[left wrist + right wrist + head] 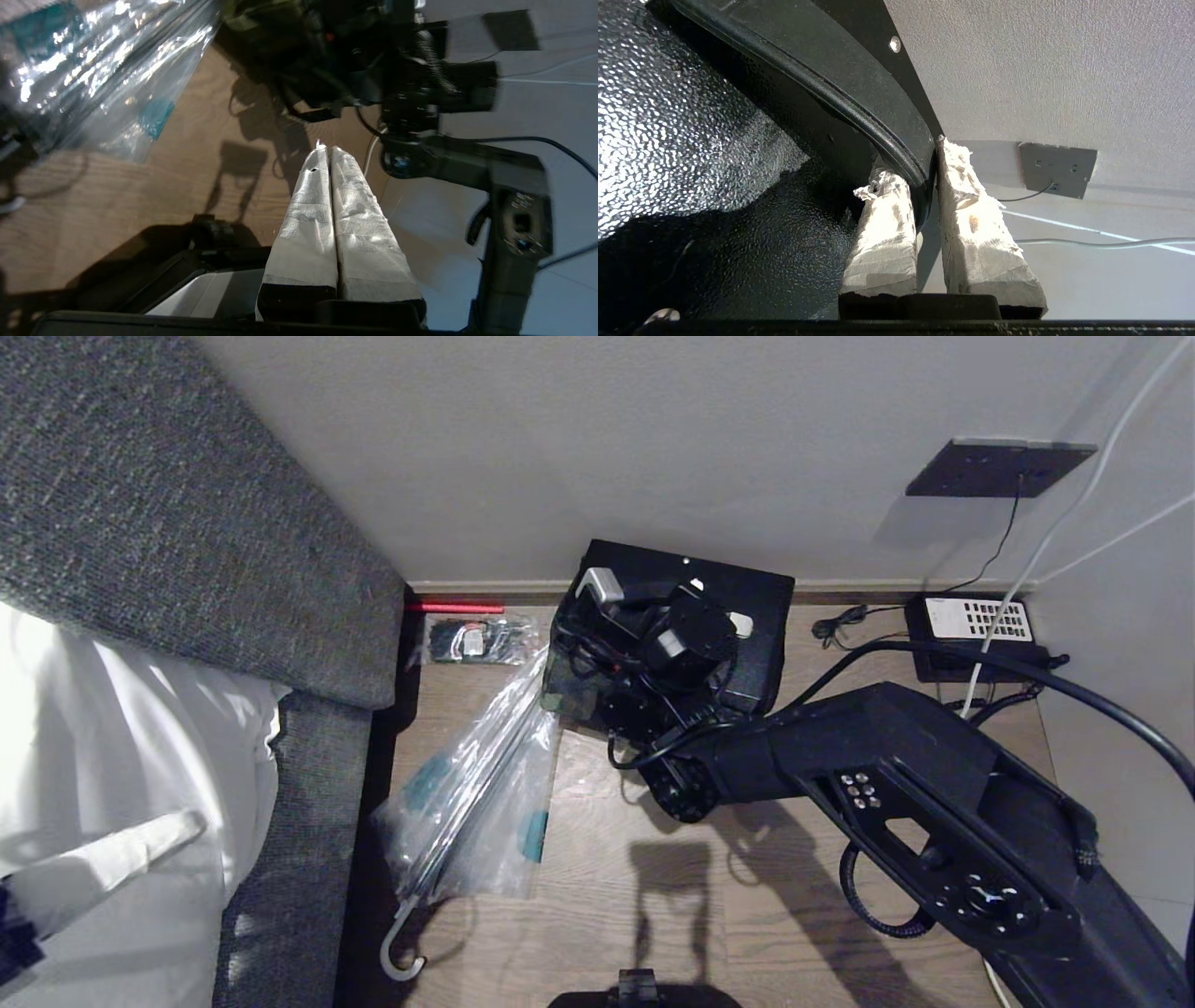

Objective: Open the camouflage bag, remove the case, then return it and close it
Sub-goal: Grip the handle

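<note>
Two padded fingers of right gripper (927,163) pinch camouflage bag (859,88) lid rim (dimpled glossy black lining); left gripper (325,151) closed.

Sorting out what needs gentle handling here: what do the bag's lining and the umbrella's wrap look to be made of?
The camouflage bag lining looks like glossy black embossed plastic: pebbled texture, bright glints. Probably leatherette, though that is unsure. The umbrella's wrap looks like thin clear plastic: see-through, creased, shiny.

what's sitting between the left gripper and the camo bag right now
Mostly the umbrella in its clear plastic; the right gripper is shut on the camouflage bag lid edge. The left gripper, shut, hangs over bare wooden floor.
</note>
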